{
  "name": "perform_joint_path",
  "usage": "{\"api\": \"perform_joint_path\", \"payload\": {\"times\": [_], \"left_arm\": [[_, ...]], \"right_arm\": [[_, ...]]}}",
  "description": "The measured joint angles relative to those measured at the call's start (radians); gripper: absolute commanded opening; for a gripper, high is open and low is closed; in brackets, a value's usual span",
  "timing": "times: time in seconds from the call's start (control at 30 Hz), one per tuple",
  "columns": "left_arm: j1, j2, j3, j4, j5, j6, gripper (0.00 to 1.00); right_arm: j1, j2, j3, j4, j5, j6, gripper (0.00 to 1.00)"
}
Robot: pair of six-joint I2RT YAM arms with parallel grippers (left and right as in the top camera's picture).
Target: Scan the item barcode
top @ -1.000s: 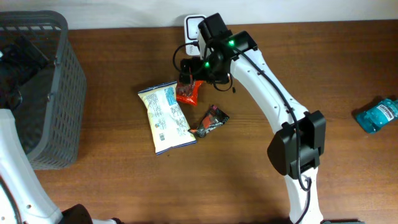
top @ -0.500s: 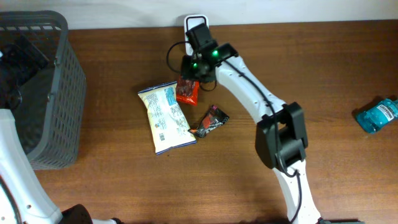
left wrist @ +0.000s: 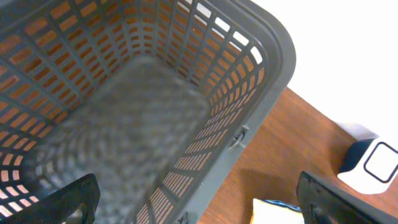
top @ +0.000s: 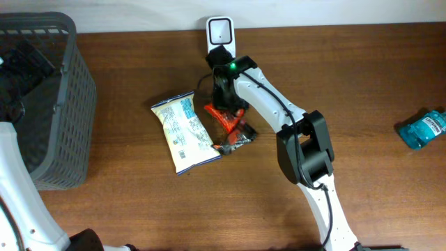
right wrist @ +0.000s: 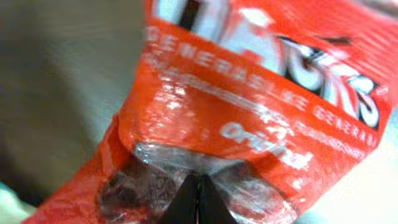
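The right claw (right wrist: 198, 198) is closed, its two dark fingertips (right wrist: 186, 194) meeting on the clear window of a red packet (right wrist: 249, 118) with white lettering. That packet (top: 224, 115) is the task's item and sits toward the far edge of the desk (top: 362, 195), about midway along it, just short of the white scanner (top: 219, 31) that stands at the far edge. Whether the packet is lifted off the wood cannot be told. Its near end touches or overlaps a dark wrapper (top: 237, 138), and a pale snack bag (top: 182, 132) with blue print lies just beside both, on the side toward the basket. The grey slatted basket (top: 63, 104) stands at the desk's left edge. The left claw (left wrist: 199, 205) hangs above its inside with its fingers (left wrist: 74, 199) spread wide apart and nothing between them. A blue bottle (top: 421, 129) lies on its side at the right edge, well apart from everything else.
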Motion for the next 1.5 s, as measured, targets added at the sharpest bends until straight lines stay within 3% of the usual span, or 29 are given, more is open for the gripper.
{"api": "perform_joint_path", "payload": {"times": [0.1,0.13,0.17,0.23,0.27,0.37,0.5,0.67,0.9,1.13,1.33,1.5], "left_arm": [[0.000,0.000,0.000,0.000,0.000,0.000,0.99],[0.000,0.000,0.000,0.000,0.000,0.000,0.99],[0.000,0.000,0.000,0.000,0.000,0.000,0.99],[0.000,0.000,0.000,0.000,0.000,0.000,0.99],[0.000,0.000,0.000,0.000,0.000,0.000,0.99],[0.000,0.000,0.000,0.000,0.000,0.000,0.99],[0.000,0.000,0.000,0.000,0.000,0.000,0.99],[0.000,0.000,0.000,0.000,0.000,0.000,0.99],[0.000,0.000,0.000,0.000,0.000,0.000,0.99],[0.000,0.000,0.000,0.000,0.000,0.000,0.99],[0.000,0.000,0.000,0.000,0.000,0.000,0.99],[0.000,0.000,0.000,0.000,0.020,0.000,0.99]], "right_arm": [[0.000,-0.008,-0.002,-0.094,0.005,-0.005,0.05],[0.000,-0.011,-0.002,-0.112,0.005,-0.011,0.11],[-0.002,-0.017,-0.001,-0.122,0.005,-0.027,0.21],[-0.018,-0.032,0.023,-0.130,0.010,-0.089,0.53],[-0.031,-0.045,0.038,-0.134,0.021,-0.112,0.60],[-0.122,-0.103,0.069,-0.169,0.054,-0.201,0.50],[-0.231,-0.113,0.071,-0.302,0.058,-0.247,0.84],[-0.244,-0.137,0.071,-0.396,0.014,-0.247,0.99],[-0.244,-0.325,0.072,-0.546,0.031,-0.247,0.99],[-0.244,-0.346,0.068,-0.549,0.031,-0.248,0.99],[-0.244,-0.536,0.066,-0.548,0.074,-0.251,0.99],[-0.294,-0.552,0.053,-0.548,0.137,-0.292,0.99]]}}
